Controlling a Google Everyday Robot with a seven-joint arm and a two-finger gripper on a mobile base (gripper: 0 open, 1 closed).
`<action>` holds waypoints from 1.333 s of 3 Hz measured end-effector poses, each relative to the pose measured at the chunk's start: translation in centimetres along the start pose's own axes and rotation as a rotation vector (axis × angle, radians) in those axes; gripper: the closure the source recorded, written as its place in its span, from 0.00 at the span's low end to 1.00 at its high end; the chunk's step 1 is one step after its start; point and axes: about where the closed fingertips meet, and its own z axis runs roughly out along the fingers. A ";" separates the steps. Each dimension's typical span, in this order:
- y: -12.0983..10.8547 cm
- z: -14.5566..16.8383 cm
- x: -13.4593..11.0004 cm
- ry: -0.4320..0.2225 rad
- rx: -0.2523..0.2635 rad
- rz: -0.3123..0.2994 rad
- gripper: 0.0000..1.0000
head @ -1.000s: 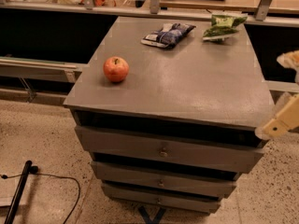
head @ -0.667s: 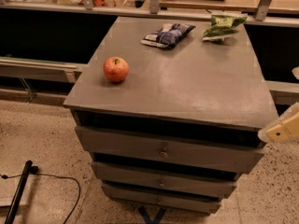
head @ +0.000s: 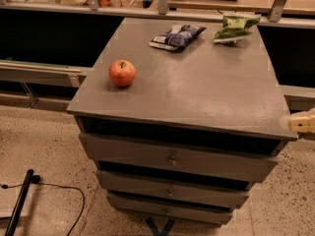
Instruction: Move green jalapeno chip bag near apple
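At the lower left we see a black rod (head: pixel 18 203), cut off by the bottom edge. A thin dark cable (head: pixel 74 205) lies beside it on the speckled floor (head: pixel 44 141). The grey bench (head: pixel 206 97) fills the middle of the view. Its top is flat and matte with a faint sheen. Beneath the top sit three stacked drawers (head: pixel 172 160), each with a small central knob. The apple (head: pixel 122 73) stands on the left part of the bench top, near the left edge, with its stem dimple facing up. Toward the back of the top lies a dark blue-and-white snack bag (head: pixel 177 36); its printing is too small for us to read. Right of it, at the back right corner and apart from the blue bag, lies the green jalapeno chip bag (head: pixel 235 27), well apart from the apple. We make out pale marks on the green bag but cannot read a word. Behind the bench a dark recess runs under a pale ledge (head: pixel 59 9) with metal uprights. The items on that ledge are cut off by the top edge, and we cannot identify them. At the far right, just beside the front right corner of the bench, a pale yellowish part of the end effector (head: pixel 301 122) shows. The rest is cut off by the right edge, and we cannot tell whether it is open or closed.
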 end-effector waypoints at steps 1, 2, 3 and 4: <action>-0.3 -0.2 -1.0 -0.043 0.018 0.027 0.00; -0.3 -0.2 -1.0 -0.043 0.018 0.027 0.00; -2.4 3.3 0.4 -0.083 0.090 0.052 0.00; -4.9 7.8 1.3 -0.120 0.141 0.082 0.00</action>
